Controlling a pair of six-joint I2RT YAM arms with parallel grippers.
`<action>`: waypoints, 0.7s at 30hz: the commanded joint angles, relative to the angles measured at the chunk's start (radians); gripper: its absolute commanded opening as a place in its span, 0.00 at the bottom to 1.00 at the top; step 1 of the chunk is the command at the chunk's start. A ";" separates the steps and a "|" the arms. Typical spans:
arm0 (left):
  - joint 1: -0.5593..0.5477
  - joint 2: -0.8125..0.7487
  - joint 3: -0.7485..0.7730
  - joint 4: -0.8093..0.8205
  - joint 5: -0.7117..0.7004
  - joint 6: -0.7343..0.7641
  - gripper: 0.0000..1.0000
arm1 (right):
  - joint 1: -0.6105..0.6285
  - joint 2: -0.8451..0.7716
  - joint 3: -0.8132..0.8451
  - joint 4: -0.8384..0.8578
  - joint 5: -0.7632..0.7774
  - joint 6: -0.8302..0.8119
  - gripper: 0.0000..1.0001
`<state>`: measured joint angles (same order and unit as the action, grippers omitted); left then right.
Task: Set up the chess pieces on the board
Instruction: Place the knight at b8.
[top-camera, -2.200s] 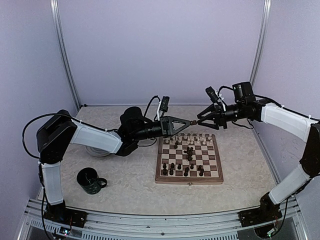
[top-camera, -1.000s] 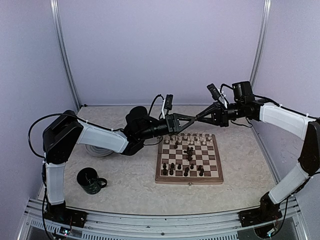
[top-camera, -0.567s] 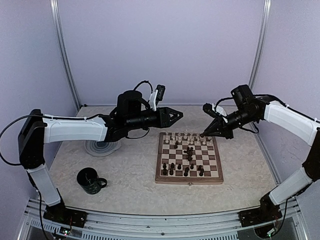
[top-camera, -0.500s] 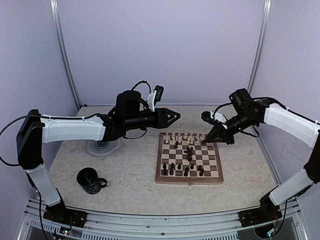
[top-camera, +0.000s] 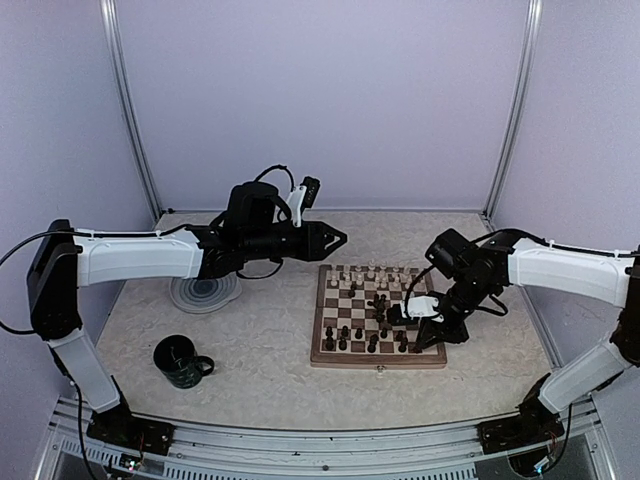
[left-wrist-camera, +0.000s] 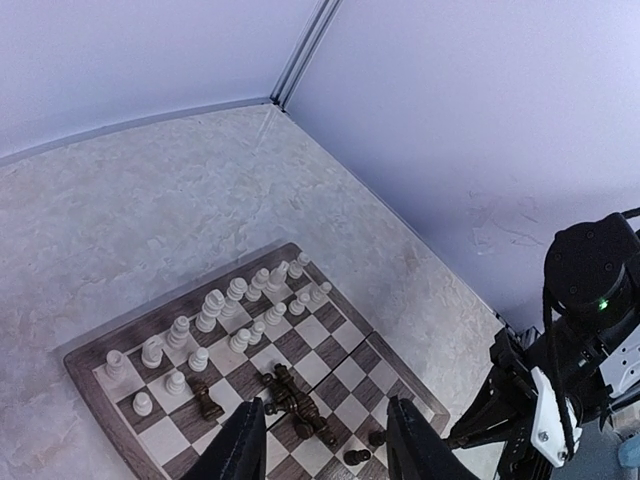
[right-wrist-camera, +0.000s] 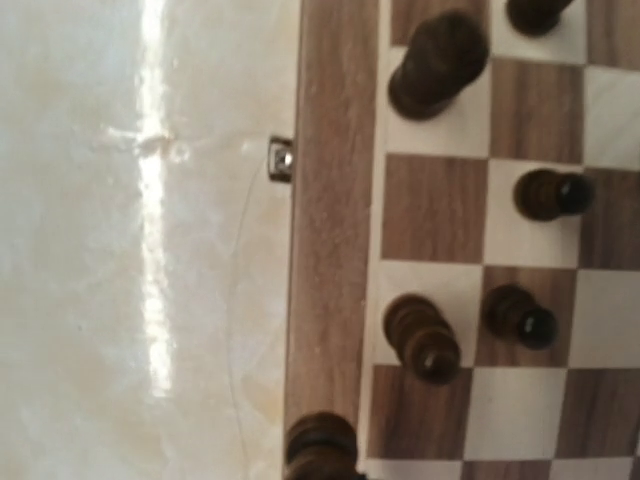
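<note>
The board (top-camera: 378, 359) lies on the bench between the two arms. The pale pieces (left-wrist-camera: 230, 300) stand in two rows along its far side. The dark pieces (top-camera: 352, 336) are only partly ranked on the near side, and a clump (left-wrist-camera: 292, 398) sits mid-board with some on their sides. The step in hand appears to be setting a dark piece at the near-right corner.

The right arm is bent down steeply, and its end effector (top-camera: 428, 335) is low over that corner and clenched. Its fingers do not show in the wrist view. One dark piece (right-wrist-camera: 320, 445) shows there at the bottom edge, over the rim (right-wrist-camera: 325, 200) rather than on a square, not far from the clasp (right-wrist-camera: 282, 158). It is probably the piece being carried, though the grip itself cannot be seen.

If so, the next move calls for shifting inward from the rim to a free square. The piece should go down upright, clear of the dark neighbours (right-wrist-camera: 420, 335) just beside it, and only then be let go.

The left arm reaches out level, high above the bench behind the board's far-left corner. Its end effector (left-wrist-camera: 325, 410) is released, with fingers (left-wrist-camera: 245, 445) apart and nothing between them, pointing toward the board. It is not placed to fetch from the middle clump.
</note>
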<state>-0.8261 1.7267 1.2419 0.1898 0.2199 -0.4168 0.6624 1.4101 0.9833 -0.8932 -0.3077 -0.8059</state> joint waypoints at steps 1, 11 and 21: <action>0.002 -0.018 -0.010 -0.009 0.010 0.009 0.42 | 0.019 0.017 -0.008 0.012 0.049 0.020 0.05; 0.002 -0.007 -0.015 -0.007 0.026 0.006 0.42 | 0.022 0.084 0.000 0.063 0.117 0.061 0.05; 0.002 0.003 -0.016 -0.006 0.035 0.011 0.42 | 0.026 0.113 0.006 0.086 0.119 0.065 0.07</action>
<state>-0.8261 1.7267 1.2339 0.1852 0.2371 -0.4171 0.6743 1.5009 0.9806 -0.8242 -0.1921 -0.7536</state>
